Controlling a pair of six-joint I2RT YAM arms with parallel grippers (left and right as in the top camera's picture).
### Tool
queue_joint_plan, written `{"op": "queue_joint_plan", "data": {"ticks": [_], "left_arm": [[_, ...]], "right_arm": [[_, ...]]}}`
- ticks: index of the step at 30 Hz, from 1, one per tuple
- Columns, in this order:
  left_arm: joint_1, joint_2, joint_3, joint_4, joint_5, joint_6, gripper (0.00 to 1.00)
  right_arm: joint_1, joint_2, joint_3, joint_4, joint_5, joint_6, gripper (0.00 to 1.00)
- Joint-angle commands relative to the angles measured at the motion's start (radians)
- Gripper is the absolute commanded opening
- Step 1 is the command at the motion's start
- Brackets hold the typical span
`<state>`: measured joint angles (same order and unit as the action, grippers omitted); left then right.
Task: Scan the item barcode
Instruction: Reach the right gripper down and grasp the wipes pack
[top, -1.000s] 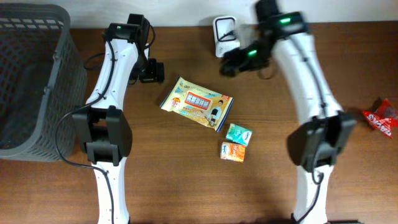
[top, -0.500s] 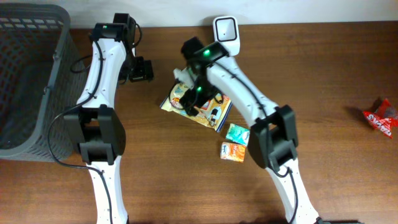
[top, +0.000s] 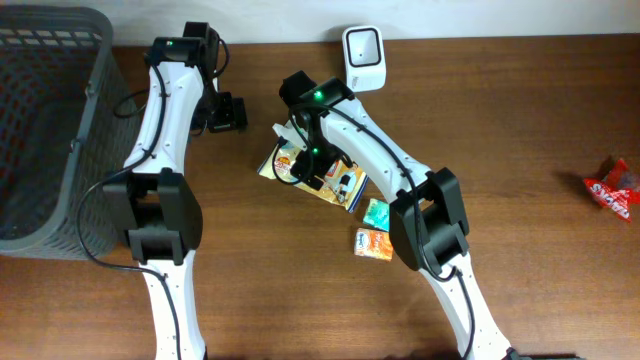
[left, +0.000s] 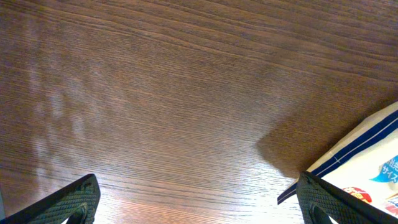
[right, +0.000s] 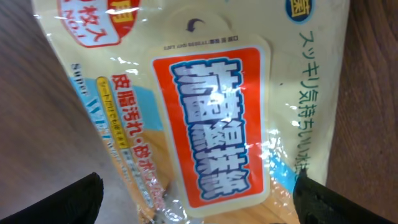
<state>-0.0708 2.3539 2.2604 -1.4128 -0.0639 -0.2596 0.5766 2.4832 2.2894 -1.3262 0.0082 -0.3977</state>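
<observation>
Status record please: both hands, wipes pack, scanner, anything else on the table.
pack: flat on table, printed face up
right hand: open, close above pack, not gripping
left hand: open, empty, over bare table by pack's corner
scanner: at table's far edge, beyond pack
others: green packet, orange packet beside pack; red wrapper far right; basket far left

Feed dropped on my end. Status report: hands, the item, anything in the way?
Left hand open, empty, beside the pack. Right hand open above wipes pack, no grip. Pack flat on table, scanner beyond it. Nothing seen in the way.
</observation>
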Motion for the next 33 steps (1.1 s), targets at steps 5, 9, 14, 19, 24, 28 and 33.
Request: {"op": "queue_joint_plan", "data": {"ticks": [5,9,14,19,24,28,33], "left_arm": [[0.003,-0.013,-0.008,-0.023,-0.011,-0.016,0.99],[0.003,-0.013,-0.008,-0.032,-0.011,-0.016,0.99],[0.003,-0.013,-0.008,-0.031,-0.012,-0.016,0.99],[0.003,-0.013,-0.008,-0.031,-0.011,-0.016,0.99],[0.003,-0.013,-0.008,-0.019,-0.011,-0.017,0.99],[0.003,-0.013,-0.008,-0.014,-0.012,-0.016,0.99],[0.003,-0.013,-0.008,-0.012,-0.011,-0.016,0.99]], "right_arm": [[-0.007,0.037,-0.003,0.031,0.027,-0.013,0.92],[-0.027,0.042,-0.006,0.033,0.026,0.013,0.92],[-0.047,0.042,-0.009,0.022,0.026,0.014,0.92],[-0.044,0.042,-0.016,0.01,0.023,0.013,0.92],[-0.044,0.042,-0.016,0.01,0.023,0.013,0.93],[-0.039,0.042,-0.033,0.014,-0.025,0.005,0.93],[-0.025,0.042,-0.047,0.03,-0.061,-0.041,0.97]]}}
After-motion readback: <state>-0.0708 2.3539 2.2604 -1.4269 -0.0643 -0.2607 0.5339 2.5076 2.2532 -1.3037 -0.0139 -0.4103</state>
